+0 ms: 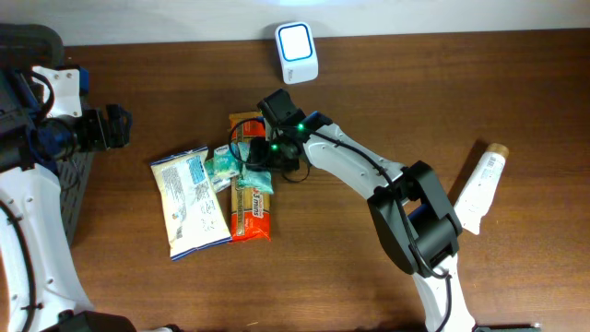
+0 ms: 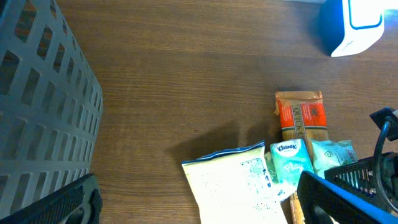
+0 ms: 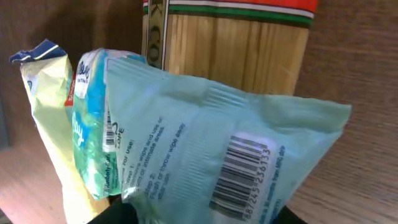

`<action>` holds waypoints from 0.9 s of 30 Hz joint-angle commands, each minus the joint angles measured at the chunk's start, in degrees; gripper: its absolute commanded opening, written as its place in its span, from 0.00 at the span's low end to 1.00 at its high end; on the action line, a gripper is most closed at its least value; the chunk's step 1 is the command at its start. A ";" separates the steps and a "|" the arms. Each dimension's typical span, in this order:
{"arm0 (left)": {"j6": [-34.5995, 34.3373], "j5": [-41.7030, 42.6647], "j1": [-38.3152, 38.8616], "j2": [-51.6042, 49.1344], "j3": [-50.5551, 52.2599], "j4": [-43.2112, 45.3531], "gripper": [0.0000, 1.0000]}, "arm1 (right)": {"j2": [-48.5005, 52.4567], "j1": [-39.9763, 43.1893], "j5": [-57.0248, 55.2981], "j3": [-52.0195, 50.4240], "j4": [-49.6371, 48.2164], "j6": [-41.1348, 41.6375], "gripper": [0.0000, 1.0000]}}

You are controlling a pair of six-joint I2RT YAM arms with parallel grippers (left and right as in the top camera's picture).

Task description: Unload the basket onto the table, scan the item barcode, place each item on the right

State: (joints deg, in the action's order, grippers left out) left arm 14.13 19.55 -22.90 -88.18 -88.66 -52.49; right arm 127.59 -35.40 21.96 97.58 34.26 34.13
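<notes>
Barcode (image 3: pixel 239 177) faces my right wrist camera, on the teal plastic tissue packet (image 3: pixel 205 143) lying mid-worktop (image 1: pixel 415 92) against the long orange pasta packet (image 1: pixel 251 212). My right tool (image 1: pixel 261 159) is at it, but I cannot tell whether it grips. My left tool (image 1: pixel 118 127) stands wide, well apart. I'd confirm the pinch, lift slowly, then turn the code toward the white-and-blue scanner (image 1: pixel 297 52).

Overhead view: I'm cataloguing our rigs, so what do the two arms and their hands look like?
The right arm has white rounded shells, black joints, a thin black cable along it and green lights near the black right hand. The left arm is likewise white with black joints, a blue part and a black left hand.
</notes>
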 commanded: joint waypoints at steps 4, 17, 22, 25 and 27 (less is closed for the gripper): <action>0.55 0.59 -0.04 0.13 -0.26 0.11 0.99 | -3.50 1.01 -1.01 0.66 9.77 -16.63 0.36; 0.55 0.59 -0.04 0.13 -0.26 0.11 0.99 | -4.11 1.18 -2.78 3.89 17.92 -14.99 0.04; 0.55 0.59 -0.04 0.13 -0.26 0.11 0.99 | -0.72 -1.97 -4.00 1.07 22.08 -12.17 0.04; 0.55 0.59 -0.04 0.13 -0.26 0.11 0.99 | -0.72 0.39 -7.32 1.07 29.77 -12.72 0.06; 0.55 0.59 -0.04 0.13 -0.26 0.11 0.99 | -0.72 4.04 -9.57 1.09 33.97 -15.54 0.06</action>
State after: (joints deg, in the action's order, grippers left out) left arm 14.13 19.55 -22.90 -88.18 -88.66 -52.51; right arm 126.39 -35.33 15.94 98.76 66.32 21.04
